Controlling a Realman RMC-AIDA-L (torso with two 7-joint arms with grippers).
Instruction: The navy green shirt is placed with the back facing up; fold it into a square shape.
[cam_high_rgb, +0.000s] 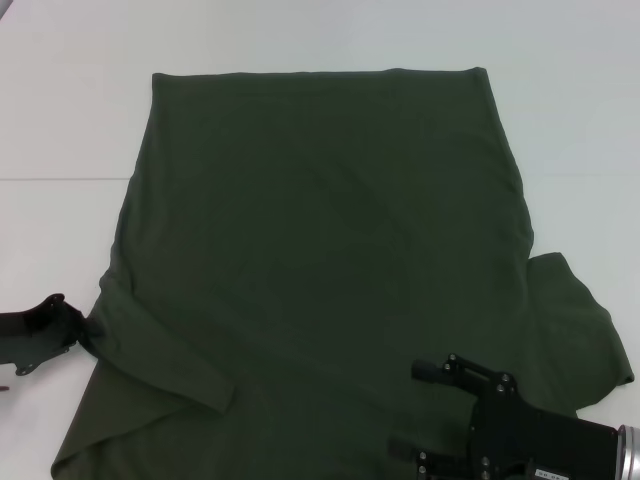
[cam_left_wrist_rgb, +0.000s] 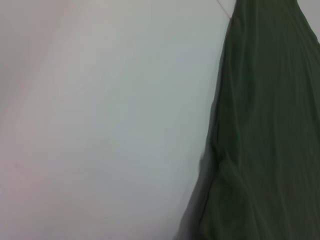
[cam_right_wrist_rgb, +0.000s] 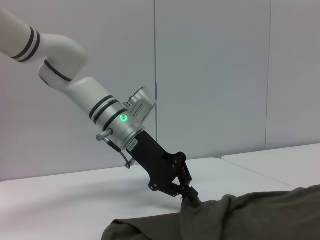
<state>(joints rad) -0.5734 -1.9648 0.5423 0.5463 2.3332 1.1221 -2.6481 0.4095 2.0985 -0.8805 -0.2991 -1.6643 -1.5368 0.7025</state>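
I see one navy green shirt (cam_high_rgb: 320, 260) spread on the white table (cam_high_rgb: 60, 110), one sleeve folded in. My left gripper (cam_high_rgb: 82, 335) pinches its left edge; my right gripper (cam_high_rgb: 415, 415), low over the near hem, is open.

Shirt (cam_high_rgb: 320, 270) lies flat on the bench (cam_high_rgb: 70, 100), filling the centre of the frame from upper middle to lower edge. One sleeve extends toward the right edge, lower right. Left pincer (cam_high_rgb: 82, 335) sits at the lower left, touching the shirt's left border. Right pincer (cam_high_rgb: 425, 415) lies over the shirt at lower right.
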